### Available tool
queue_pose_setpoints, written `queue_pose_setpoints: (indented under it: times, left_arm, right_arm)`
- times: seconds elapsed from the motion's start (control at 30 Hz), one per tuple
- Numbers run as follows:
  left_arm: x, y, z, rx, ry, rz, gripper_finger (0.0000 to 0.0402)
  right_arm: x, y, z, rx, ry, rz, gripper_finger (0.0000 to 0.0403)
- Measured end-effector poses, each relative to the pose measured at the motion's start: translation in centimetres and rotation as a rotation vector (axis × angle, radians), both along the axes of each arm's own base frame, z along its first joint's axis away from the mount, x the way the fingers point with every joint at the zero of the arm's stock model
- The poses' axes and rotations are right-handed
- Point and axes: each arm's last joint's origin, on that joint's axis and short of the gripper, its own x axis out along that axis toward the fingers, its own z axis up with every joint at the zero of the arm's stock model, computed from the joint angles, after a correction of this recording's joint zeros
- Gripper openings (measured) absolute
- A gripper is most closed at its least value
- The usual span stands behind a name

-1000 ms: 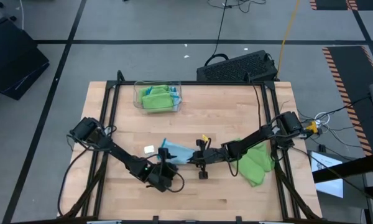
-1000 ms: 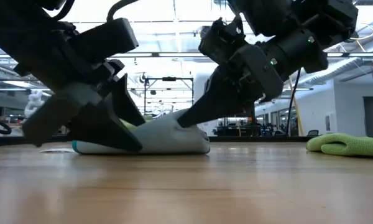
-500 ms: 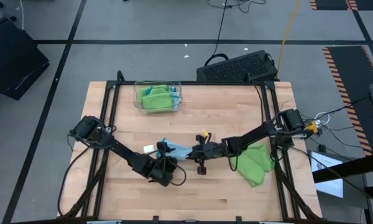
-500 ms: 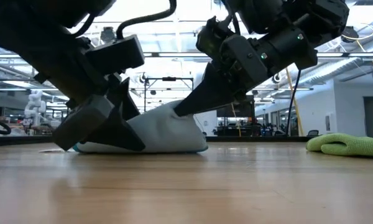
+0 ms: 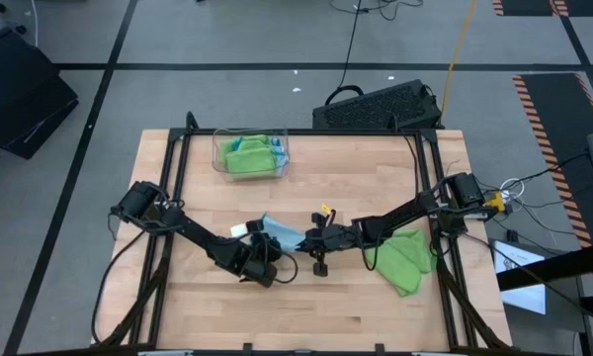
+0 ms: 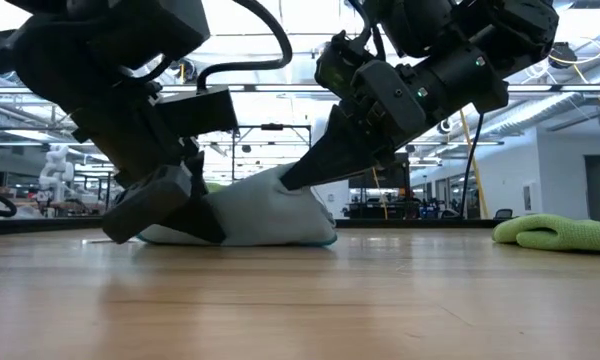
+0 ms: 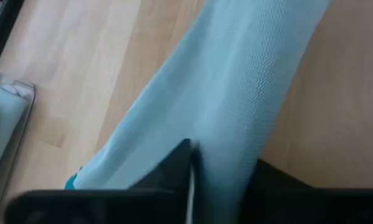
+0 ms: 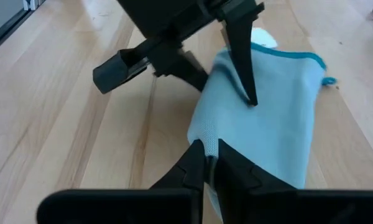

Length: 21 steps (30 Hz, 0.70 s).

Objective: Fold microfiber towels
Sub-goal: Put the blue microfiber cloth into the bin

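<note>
Wooden slats of the table [image 5: 356, 183] carry a light blue towel [image 5: 282, 235] near the middle, bunched between 2 grippers. Left gripper [image 5: 264, 256] is closing its fingers on the towel's near edge. Right gripper [image 5: 307, 240] pinches the opposite edge, fingers tight on the cloth and lifting it slightly. Lime green towels [image 5: 405, 259] lie heaped by the right edge, and more sit in a clear plastic tray [image 5: 217, 155] toward the back.
</note>
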Motion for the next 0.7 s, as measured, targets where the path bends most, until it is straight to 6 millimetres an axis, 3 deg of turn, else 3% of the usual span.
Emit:
queue_pose_setpoints:
  times: [0.13, 0.37, 0.7]
  left_arm:
    - [0.1, 0.2, 0.0, 0.002, 0.003, 0.005, 0.0017]
    - [0.0, 1.1, 0.8, 0.022, 0.03, 0.003, 0.0019]
    - [-1.1, 5.3, 6.7, -0.146, 0.001, 0.076, 0.001]
  right_arm:
    - [0.0, 0.0, 0.0, 0.007, 0.0, -0.006, 0.0029]
    - [-0.8, -0.2, 0.8, 0.023, 0.075, -0.03, 0.0087]
    - [-4.0, -1.1, 2.2, -0.09, 0.054, -0.046, 0.0152]
